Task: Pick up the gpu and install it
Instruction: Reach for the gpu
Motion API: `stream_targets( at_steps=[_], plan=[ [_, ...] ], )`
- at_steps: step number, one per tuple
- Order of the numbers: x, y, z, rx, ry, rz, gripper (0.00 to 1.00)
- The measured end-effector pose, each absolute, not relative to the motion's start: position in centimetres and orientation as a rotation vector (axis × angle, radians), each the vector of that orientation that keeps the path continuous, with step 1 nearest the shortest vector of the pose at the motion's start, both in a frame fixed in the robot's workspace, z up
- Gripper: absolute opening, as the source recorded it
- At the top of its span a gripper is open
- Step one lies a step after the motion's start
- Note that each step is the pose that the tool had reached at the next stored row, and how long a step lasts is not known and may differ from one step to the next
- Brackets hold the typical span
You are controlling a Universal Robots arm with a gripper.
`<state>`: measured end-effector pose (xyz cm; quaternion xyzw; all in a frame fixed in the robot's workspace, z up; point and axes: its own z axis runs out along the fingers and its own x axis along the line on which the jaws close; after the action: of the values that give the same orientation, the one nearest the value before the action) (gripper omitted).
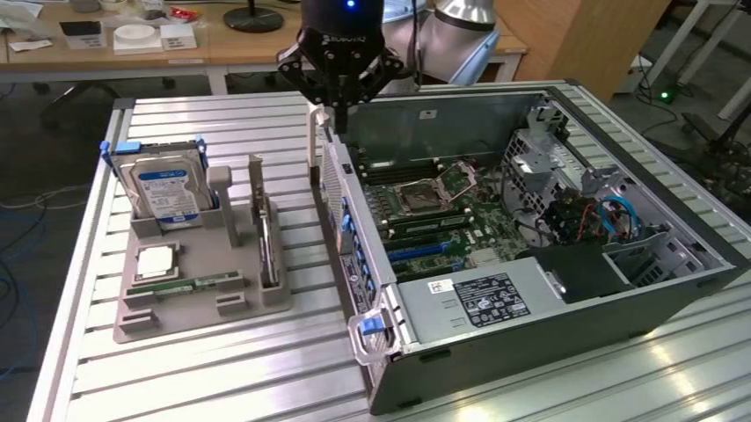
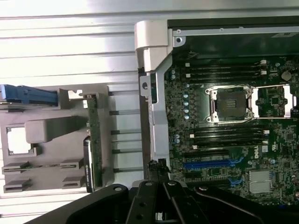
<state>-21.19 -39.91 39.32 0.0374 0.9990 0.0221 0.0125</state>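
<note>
On table, exterior view's right: open PC case, motherboard exposed
Tray: beside case, holds hard drive
Gripper: above case wall nearest tray, jaws fully closed, nothing held
GPU: on edge in tray slot, apart from gripper

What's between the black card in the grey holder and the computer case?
Only the holder's rim and bare slatted table lie between the gpu and the case, in the exterior view.

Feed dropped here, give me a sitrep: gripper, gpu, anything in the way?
Gripper shut, above the case rear wall. Gpu on edge in grey holder, not gripped. Hard drive in same holder, apart.
</note>
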Motion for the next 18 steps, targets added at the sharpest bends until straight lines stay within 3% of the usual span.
stream_targets(
  at_steps=[18],
  plan=[
    [-26.6, -40.0, 39.3, 0.117, 3.114, 0.069, 0.10]
  ],
)
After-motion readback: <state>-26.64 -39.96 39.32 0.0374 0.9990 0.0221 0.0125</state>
